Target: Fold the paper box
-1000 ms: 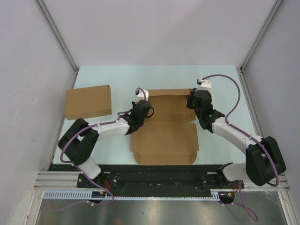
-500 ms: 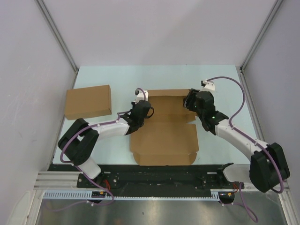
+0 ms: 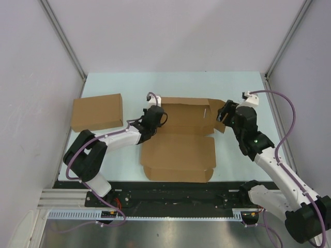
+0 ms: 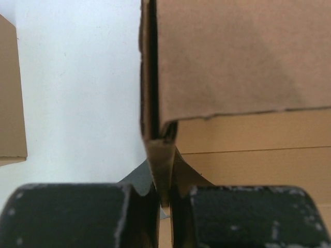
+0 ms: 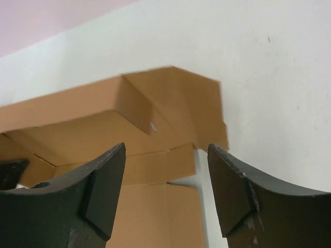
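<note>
The paper box (image 3: pixel 178 150) lies partly folded in the middle of the table, its back wall raised and a front flap flat. My left gripper (image 3: pixel 155 114) is at the box's back left corner. In the left wrist view that gripper (image 4: pixel 164 194) is shut on a thin upright cardboard flap (image 4: pixel 160 150) of the box. My right gripper (image 3: pixel 223 118) sits just off the back right corner, where a flap (image 3: pixel 216 114) leans outward. In the right wrist view the gripper (image 5: pixel 165 191) is open, with that flap (image 5: pixel 181 103) ahead of the fingers and untouched.
A plain closed brown cardboard box (image 3: pixel 97 112) stands at the left of the table, close to my left arm, and its edge (image 4: pixel 10 103) shows in the left wrist view. Pale green table (image 3: pixel 181 85) stretches behind the paper box. Grey walls enclose the sides.
My right gripper has opened, let go of the right back corner and drawn back to the right. The right flap has swung outward. The box and left gripper shifted slightly left.
</note>
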